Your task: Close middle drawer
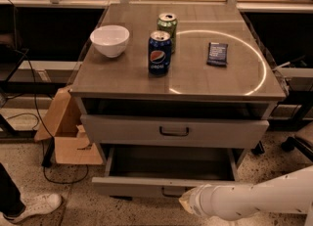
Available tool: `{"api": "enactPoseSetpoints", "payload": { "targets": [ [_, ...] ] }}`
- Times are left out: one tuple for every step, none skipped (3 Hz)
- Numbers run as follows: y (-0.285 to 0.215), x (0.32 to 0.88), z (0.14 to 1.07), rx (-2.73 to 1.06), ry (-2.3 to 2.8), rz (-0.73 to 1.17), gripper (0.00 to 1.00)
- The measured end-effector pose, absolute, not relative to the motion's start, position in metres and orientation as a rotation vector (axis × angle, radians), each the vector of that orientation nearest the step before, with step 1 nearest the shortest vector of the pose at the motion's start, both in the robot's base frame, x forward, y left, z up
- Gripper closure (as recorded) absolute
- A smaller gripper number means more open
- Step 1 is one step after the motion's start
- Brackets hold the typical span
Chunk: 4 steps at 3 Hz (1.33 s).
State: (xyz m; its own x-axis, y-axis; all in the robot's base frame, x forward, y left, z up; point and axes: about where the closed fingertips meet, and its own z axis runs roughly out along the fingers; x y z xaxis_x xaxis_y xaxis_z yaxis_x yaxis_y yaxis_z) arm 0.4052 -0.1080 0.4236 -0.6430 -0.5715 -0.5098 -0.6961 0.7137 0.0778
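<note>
Cabinet top (195, 80): white bowl (109, 40), Pepsi can (159, 53), green can (167, 24), dark packet (217, 54); tool (188, 203) low in front.

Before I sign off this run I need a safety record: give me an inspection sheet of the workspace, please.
Surface: cabinet top, grey, with a bright ring of light.
Job's things: middle drawer open, nothing seen inside.
Clutter: white bowl, Pepsi can, green can, dark packet, all on top.
Grippers: claw low, at the open drawer's front panel, right of centre.
Cables: dark cable trailing to the floor, left.
Surroundings: cardboard box, white shoe, both left.
</note>
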Motion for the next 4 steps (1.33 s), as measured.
{"api": "enactPoseSetpoints", "payload": {
  "targets": [
    [-0.1080,0.4052,0.4236,-0.972,2.464,0.370,0.58],
    [-0.1080,0.4052,0.4236,-0.972,2.464,0.370,0.27],
    [-0.1080,0.4052,0.4236,-0.972,2.464,0.370,0.04],
    [-0.1080,0.4052,0.4236,-0.972,2.464,0.370,0.00]
  ]
}}
